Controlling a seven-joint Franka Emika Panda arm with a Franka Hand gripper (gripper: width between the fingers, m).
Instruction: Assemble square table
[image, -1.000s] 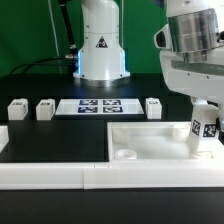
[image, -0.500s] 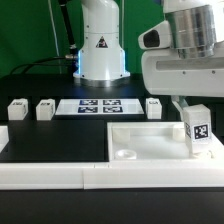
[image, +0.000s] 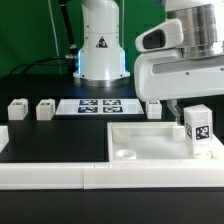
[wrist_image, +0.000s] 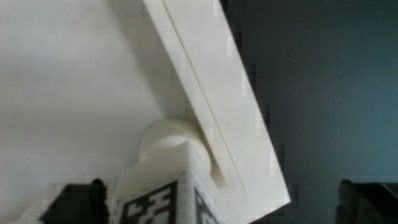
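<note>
The white square slab (image: 150, 140) lies at the exterior view's right, with a round socket (image: 127, 155) at its near left corner. One white tagged leg (image: 198, 130) stands upright in the slab's right corner. My gripper (image: 190, 112) hangs just above it and is open. In the wrist view the leg (wrist_image: 169, 190) stands between the two dark fingers (wrist_image: 80, 200), which sit wide apart and do not touch it. The slab (wrist_image: 71, 90) fills the left of that view behind the leg. Three more legs (image: 18, 110) (image: 46, 109) (image: 153, 107) stand in a row at the back.
The marker board (image: 98, 106) lies flat between the loose legs. A long white bar fence (image: 60, 175) runs along the front, against the slab. The robot base (image: 100, 45) stands at the back middle.
My hand has turned about the leg and shifted toward the exterior view's left. The leg's tag face, in sight a second ago, still shows. The leg stays in the corner.
</note>
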